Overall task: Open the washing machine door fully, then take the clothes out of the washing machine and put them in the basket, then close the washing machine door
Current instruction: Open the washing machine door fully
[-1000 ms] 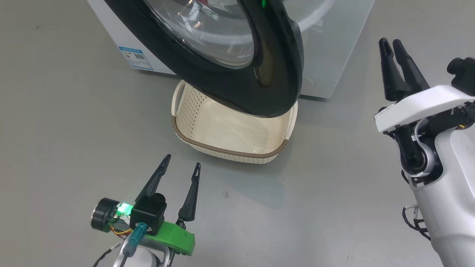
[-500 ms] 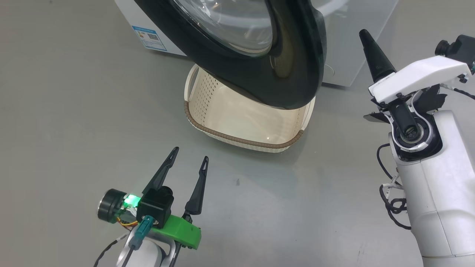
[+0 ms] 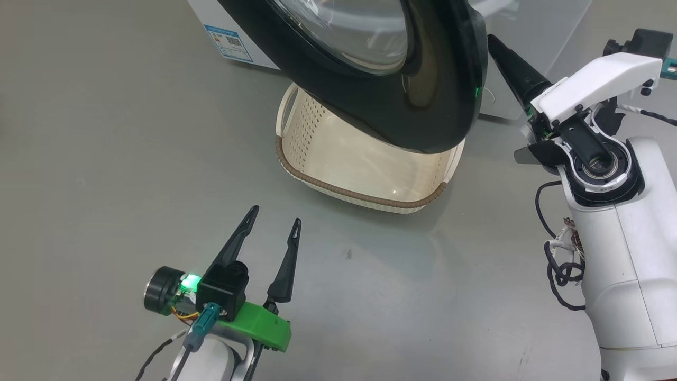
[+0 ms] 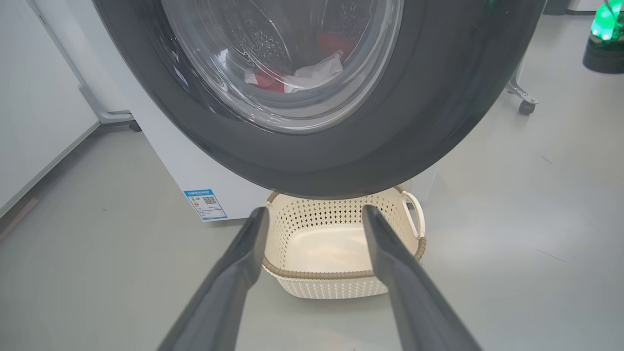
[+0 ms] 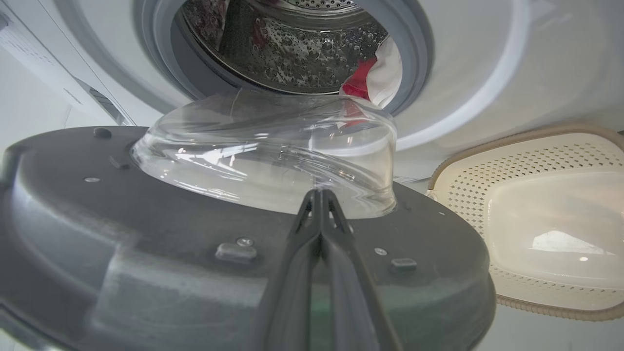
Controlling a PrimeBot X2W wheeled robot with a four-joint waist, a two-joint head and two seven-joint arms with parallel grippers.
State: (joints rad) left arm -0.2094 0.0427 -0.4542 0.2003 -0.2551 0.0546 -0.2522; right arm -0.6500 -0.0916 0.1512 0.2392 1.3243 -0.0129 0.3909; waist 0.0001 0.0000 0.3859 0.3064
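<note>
Looking down on the large round washing machine door (image 3: 439, 90), wide glossy black frame around a bulging clear glass bowl, standing part-way open from the big white front-loading washing machine (image 3: 529, 21) with a small blue label (image 3: 228, 42) low on its front. Under the door's lower edge, on the smooth grey floor (image 3: 106, 159) just before the machine: the small cream perforated plastic basket (image 3: 344, 193) with a brown woven-look rim, empty. Low at the left, well short of the basket: the left gripper (image 3: 276, 214), long dark fingers spread apart, pointing toward it, holding nothing. At the right, beside the door's right-hand edge: the right gripper (image 3: 493, 41). From its own wrist, both fingers (image 5: 292, 273) pressed tight together with nothing between them, tips at the foot of the glass bowl on the door's dull grey inner face; touching it or not, impossible to tell. Inside the steel perforated drum (image 5: 302, 44), near the grey rubber ring (image 5: 413, 53): the clothes (image 5: 373, 78), bright red and plain white, bunched together.
</note>
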